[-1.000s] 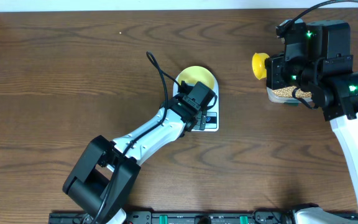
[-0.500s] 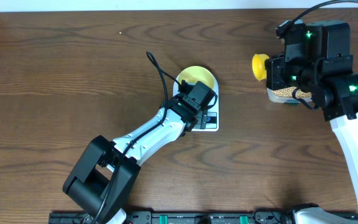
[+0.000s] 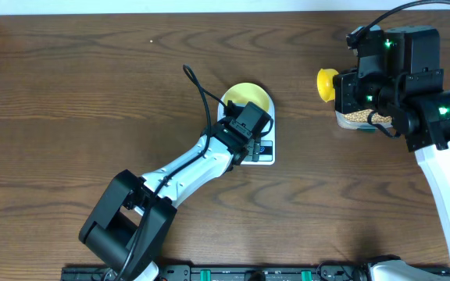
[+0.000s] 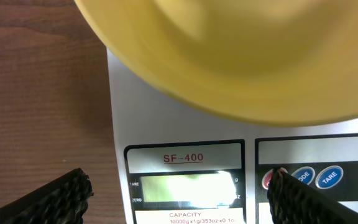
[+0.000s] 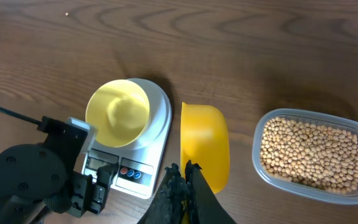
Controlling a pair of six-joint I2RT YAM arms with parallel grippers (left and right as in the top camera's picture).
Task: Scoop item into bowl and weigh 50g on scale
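The pale yellow bowl (image 3: 247, 97) (image 4: 241, 56) (image 5: 117, 112) stands empty on the white scale (image 3: 267, 154) (image 4: 185, 134) (image 5: 157, 134). My left gripper (image 4: 180, 186) (image 3: 253, 129) hovers open over the scale's display end, and its right fingertip (image 4: 288, 193) covers part of the red button. The display is washed out by glare. My right gripper (image 5: 185, 171) is shut on the handle of the bright yellow scoop (image 5: 205, 146) (image 3: 326, 82), which is empty and hangs between the scale and the clear tub (image 5: 263, 174). The tub holds the tan beans (image 5: 309, 152) (image 3: 355, 117).
The brown wooden table (image 3: 92, 94) spreads to the left and front of the scale. A black cable (image 3: 198, 86) loops up from the left arm beside the bowl. The right arm's body hides most of the tub in the overhead view.
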